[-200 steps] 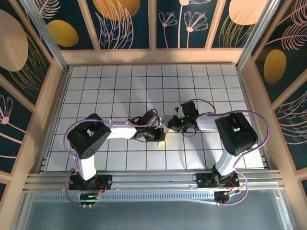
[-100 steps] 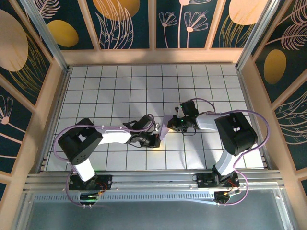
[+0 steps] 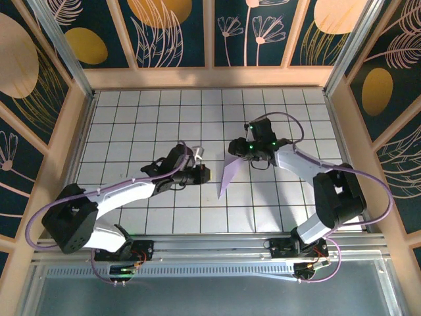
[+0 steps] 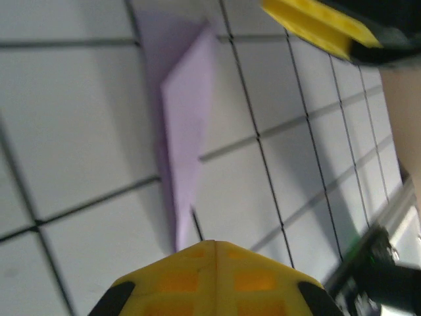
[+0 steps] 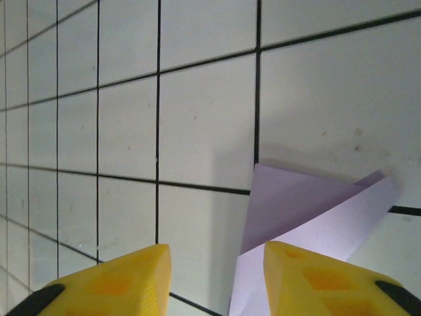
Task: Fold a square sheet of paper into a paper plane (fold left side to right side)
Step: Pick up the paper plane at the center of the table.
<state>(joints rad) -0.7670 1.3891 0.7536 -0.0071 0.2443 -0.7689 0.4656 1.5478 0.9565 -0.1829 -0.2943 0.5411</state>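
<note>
White grid tiles with thin black lines cover the table [image 3: 131,118], which is boxed in by a pale wooden frame and dark panels painted with gold discs and pink leaves.

The paper plane [image 3: 228,175] lies near the middle of the table, between the two arms. It is a slim lavender dart, plain and unmarked. Its sharp point is toward the near edge and its broad end toward the far side. In the left wrist view the plane [image 4: 187,131] shows a long diagonal fold with one layer lying over another and a soft shadow along its left side. In the right wrist view its wide end [image 5: 316,210] shows two overlapping flaps.

The left gripper [image 3: 205,173] sits just beside the plane's left edge. Its yellow fingertips [image 4: 214,263] are pressed together with only a seam between them, and nothing is in them. I cannot tell whether they touch the plane's narrow point, which runs up to them.

The right gripper [image 3: 235,148] hangs over the plane's broad end. Its jaws [image 5: 217,280] are partly apart, with bare tile showing in the gap. The paper lies below one finger, and the gripper has hold of nothing.
</note>
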